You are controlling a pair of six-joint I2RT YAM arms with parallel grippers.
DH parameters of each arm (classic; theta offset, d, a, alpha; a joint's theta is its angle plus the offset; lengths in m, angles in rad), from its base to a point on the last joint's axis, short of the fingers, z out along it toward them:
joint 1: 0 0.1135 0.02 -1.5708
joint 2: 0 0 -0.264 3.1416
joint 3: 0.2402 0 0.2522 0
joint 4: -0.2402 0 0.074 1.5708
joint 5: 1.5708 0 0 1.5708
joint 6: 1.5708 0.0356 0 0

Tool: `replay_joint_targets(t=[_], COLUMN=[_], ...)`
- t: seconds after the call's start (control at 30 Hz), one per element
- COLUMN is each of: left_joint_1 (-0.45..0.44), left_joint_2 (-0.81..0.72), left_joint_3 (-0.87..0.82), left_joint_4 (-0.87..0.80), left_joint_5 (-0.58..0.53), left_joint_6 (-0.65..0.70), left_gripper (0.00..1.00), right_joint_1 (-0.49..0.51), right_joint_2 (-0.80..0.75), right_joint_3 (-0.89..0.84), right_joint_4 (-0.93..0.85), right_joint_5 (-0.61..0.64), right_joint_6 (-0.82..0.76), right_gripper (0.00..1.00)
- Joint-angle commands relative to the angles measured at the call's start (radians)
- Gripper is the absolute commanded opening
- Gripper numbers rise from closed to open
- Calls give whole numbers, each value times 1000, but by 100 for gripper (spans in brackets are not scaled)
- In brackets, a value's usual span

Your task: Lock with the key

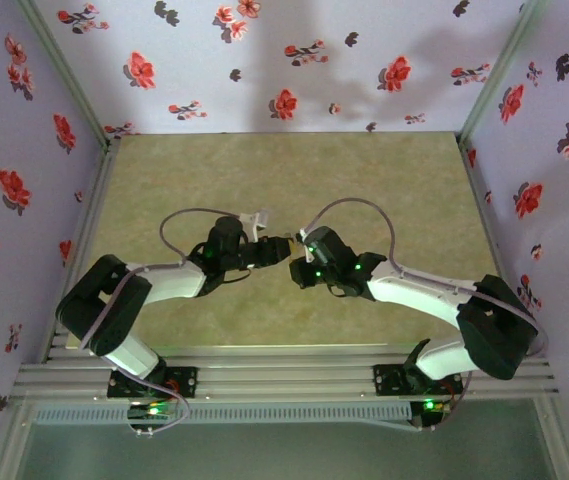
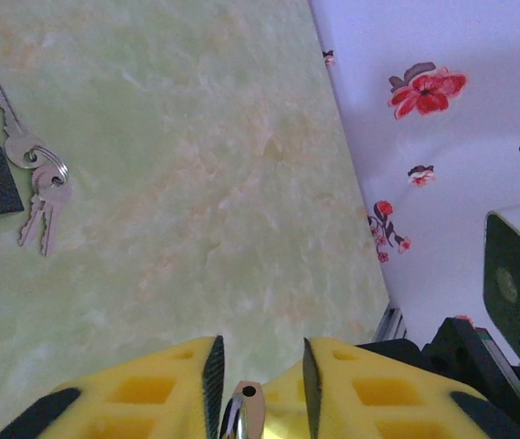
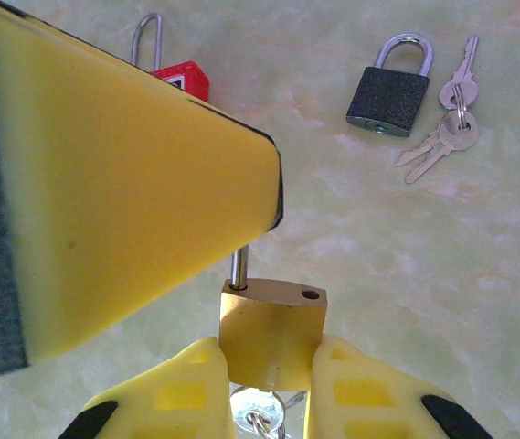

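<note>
**A:** Gripper states to be entered.

**B:** The right gripper [image 3: 269, 361] is closed on the body of the brass padlock [image 3: 271, 334], which is held upright between its yellow fingers. The left gripper [image 2: 260, 357] is set around the shackle [image 3: 238, 267]. A gap is seen beside the metal in the left wrist view, so no clamp is recorded.

**A:** Key position?

**B:** A key [image 3: 258, 413], silvery and on a ring, is seated in the padlock's underside, low between the right fingers and partly cropped. No black head can be made out.

**A:** Governing relation?

**B:** The shackle's long leg runs straight from the body up into the left jaws. The other socket [image 3: 310, 294] is seen empty. The left arm is judged nearer the shackle, the right nearer the key. A push along that axis, towards the body, is judged necessary.

**A:** Writing?

**B:** None is legible. A mark on the red padlock [image 3: 184, 79] is mostly hidden, and nothing is read on the dark padlock [image 3: 387, 99].
</note>
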Motion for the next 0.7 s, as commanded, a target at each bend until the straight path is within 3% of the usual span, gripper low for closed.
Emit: replay_joint_targets(t=[0.0, 0.67], left_joint_1=[2, 5], left_joint_2=[13, 17], left_joint_3=[22, 29], left_joint_4=[42, 40], left_joint_5=[26, 42], left_joint_6=[-7, -12], left_gripper=[27, 13], right_joint_1=[8, 7], right_joint_2=[-24, -42], right_joint_3=[0, -13], right_joint_4=[31, 37], right_joint_5=[25, 40], right_joint_6=[7, 16], right_gripper=[15, 13])
